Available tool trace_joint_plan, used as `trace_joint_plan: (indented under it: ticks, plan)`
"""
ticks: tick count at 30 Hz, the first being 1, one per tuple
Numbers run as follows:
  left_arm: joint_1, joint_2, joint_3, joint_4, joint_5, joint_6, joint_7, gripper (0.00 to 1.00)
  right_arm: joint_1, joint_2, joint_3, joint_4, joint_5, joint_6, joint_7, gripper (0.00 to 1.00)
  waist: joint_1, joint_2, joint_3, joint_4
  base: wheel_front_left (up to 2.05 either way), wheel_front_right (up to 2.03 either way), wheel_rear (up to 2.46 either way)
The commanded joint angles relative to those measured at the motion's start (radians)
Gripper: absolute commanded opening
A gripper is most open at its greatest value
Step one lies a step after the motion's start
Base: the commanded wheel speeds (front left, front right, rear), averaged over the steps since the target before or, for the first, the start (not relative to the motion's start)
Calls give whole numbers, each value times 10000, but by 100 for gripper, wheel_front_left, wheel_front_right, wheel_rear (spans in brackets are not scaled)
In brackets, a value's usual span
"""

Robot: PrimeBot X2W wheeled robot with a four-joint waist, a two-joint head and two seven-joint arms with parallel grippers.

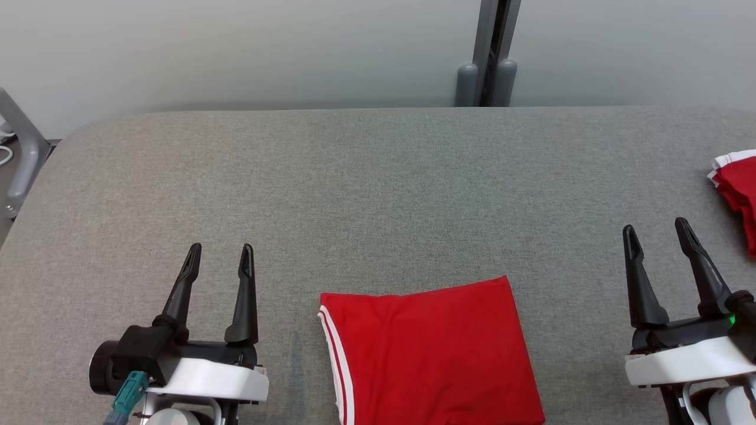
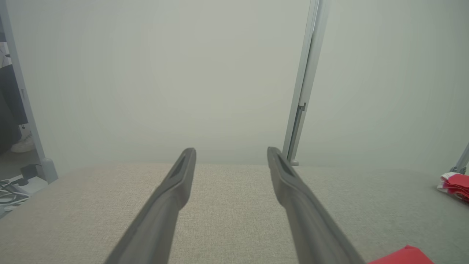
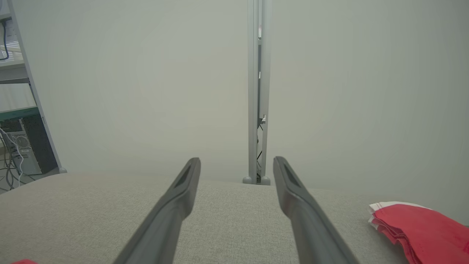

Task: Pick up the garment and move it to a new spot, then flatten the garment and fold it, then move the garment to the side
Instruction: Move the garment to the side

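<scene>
We lose the near end of the garment point(image 1: 431, 348) — the head view crops it at the bottom edge, so we can't call its full length. What shows is a folded red rectangle lying flat on the grey table point(image 1: 378, 177), at the near side, between the two grippers and touching neither. White stripes point(image 1: 335, 366) run along its left edge, near-to-far. The far edge isn't square to the table: it climbs toward the right corner, so the piece sits slightly rotated. Long axis probably runs near-to-far, but with the crop we can't confirm. The left wrist view catches one red corner at lower right. The right wrist view gets a sliver at lower left, too small to read.

Left gripper point(image 1: 221, 251): fingers spread, nothing between them, over bare table left of the garment. Right gripper point(image 1: 655, 227): likewise spread and empty, to the garment's right.

A second red stack point(image 1: 738, 189) with white trim sits at the table's right edge, cut off by the frame — well apart from the garment. A grey post point(image 1: 487, 53) stands behind the far edge.
</scene>
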Motion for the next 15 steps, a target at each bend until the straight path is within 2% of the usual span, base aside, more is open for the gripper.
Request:
trace_joint_plan:
  ticks: [1,15]
  plan:
    - [-9,39,40,9,-21,31,-27,100,45,-21,-12,49,-3,-3,-50,100,0,-1,1,6,0,0,0]
    - [-27,39,76,29,-2,-1,-27,100,22,21,25,138,31,-3,-51,100,0,-1,10,21,0,0,0]
